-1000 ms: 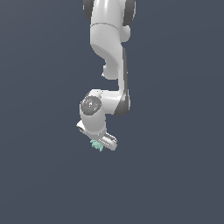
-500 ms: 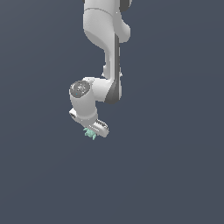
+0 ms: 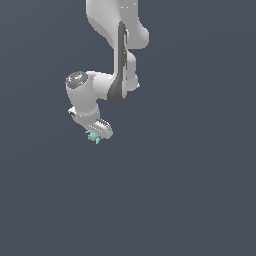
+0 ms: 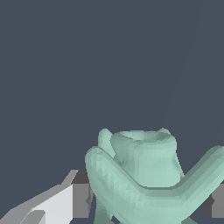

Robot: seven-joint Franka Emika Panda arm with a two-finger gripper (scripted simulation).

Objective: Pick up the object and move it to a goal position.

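White arm point(image 3: 117, 55) comes down from the top of the exterior view, bends at a round joint point(image 3: 80, 85), ends in the gripper point(image 3: 94, 134) pointing down and slightly toward the exterior view's right. Background is flat dark grey-blue everywhere, no surface edge visible.

The object point(image 3: 93, 136), a small mint-green lump with jagged edges, sits right at the gripper's lower tip, touching it, partly poking out below the white housing. It looks much smaller than the gripper body. Nothing is seen under the lump in the exterior view, only plain background.

Wrist view: the lump point(image 4: 148, 175) fills the lower middle, close to the camera. It has a rounded cup-like centre and a thick ridged band curving around the front. One finger point(image 4: 65, 199), white with a dark grey pad, presses against one side of the lump; a bit of dark grey pad point(image 4: 216, 201) shows at the opposite side, at the frame edge. The fingers are pinching the lump between them, pads in contact on both sides as far as visible. The right fingertip is cut off by the frame edge.
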